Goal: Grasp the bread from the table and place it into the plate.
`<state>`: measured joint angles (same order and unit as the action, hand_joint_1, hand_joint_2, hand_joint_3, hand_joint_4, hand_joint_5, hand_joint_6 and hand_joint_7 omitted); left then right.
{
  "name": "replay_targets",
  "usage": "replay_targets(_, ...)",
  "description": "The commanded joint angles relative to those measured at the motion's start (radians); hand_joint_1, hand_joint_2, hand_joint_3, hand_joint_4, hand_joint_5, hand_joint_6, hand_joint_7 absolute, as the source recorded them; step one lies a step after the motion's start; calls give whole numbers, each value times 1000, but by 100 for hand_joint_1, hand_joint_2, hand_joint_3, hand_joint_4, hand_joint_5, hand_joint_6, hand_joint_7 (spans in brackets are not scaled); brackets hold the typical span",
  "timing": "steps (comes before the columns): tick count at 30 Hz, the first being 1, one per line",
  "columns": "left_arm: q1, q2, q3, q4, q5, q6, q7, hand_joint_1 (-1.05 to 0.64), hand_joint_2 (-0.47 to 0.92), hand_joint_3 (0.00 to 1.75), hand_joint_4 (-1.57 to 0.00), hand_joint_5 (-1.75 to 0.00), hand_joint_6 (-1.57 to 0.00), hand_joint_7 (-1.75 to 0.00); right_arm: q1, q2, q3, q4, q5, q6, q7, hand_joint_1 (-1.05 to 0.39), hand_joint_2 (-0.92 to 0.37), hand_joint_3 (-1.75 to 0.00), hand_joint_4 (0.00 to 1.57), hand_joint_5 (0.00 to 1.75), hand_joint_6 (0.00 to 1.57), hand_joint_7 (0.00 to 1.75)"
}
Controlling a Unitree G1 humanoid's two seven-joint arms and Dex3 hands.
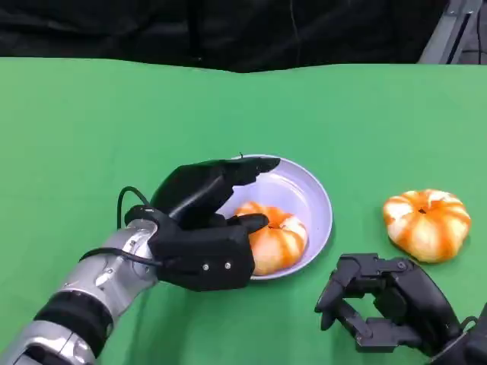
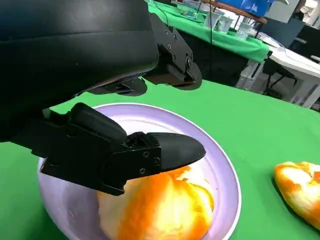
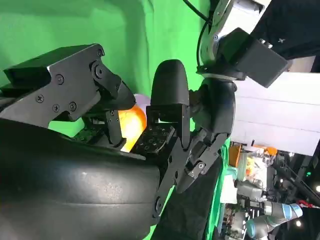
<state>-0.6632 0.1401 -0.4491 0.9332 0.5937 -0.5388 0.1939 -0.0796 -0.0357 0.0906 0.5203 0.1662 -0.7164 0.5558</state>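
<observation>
A round orange-and-white bread (image 1: 281,239) lies in the lavender plate (image 1: 312,190) at the table's middle. My left hand (image 1: 202,228) hovers over the plate's near-left side, fingers stretched out above it and spread apart from the thumb, which lies against the top of the bread. In the left wrist view the thumb (image 2: 165,150) sits just over the bread (image 2: 165,210) inside the plate (image 2: 220,165). A second bread (image 1: 426,224) rests on the green cloth to the right. My right hand (image 1: 380,304) sits near the front edge, half-curled and holding nothing.
The green table (image 1: 91,129) ends at a dark drop along the back. The second bread (image 2: 300,190) lies a short way from the plate's rim. Past my right hand's fingers (image 3: 167,100), the right wrist view catches the bread in the plate (image 3: 131,125).
</observation>
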Motion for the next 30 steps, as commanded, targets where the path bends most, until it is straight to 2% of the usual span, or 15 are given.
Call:
replay_targets(1,73,18,83,-82,-117,-47,-33,-76,92,68,-42,-4,-39,-2,6,-8,1,-8,-2,4,0,15,-62,-106,87,137,89,101)
replay_targets(5,118,10,126,-136,-184,-78,-50,-71,92,59,-50,-5,-43,-2,8,-8,2,-9,-4,2,-2,15,-62,-106,86,137,89,101)
replay_targets(9,195,-25,190,-244,-326,-75,-130,-46,92,26,-54,-3,-49,-2,7,-10,2,-5,-5,-2,-1,17,-62,-107,84,137,90,102)
replay_targets(11,213,-31,203,-275,-352,-70,-154,-40,92,21,-56,-3,-51,-2,6,-9,2,-2,-3,-6,1,17,-62,-107,84,136,90,102)
replay_targets(18,280,-63,252,-372,-424,-48,-195,-30,92,15,-65,-4,-57,-3,4,-9,1,2,-4,-4,-2,16,-62,-106,85,136,90,102)
replay_targets(30,458,-85,295,-504,-489,-120,-236,-41,92,17,-77,-4,-64,-2,0,-12,-1,24,-8,-19,0,15,-64,-102,87,131,89,100)
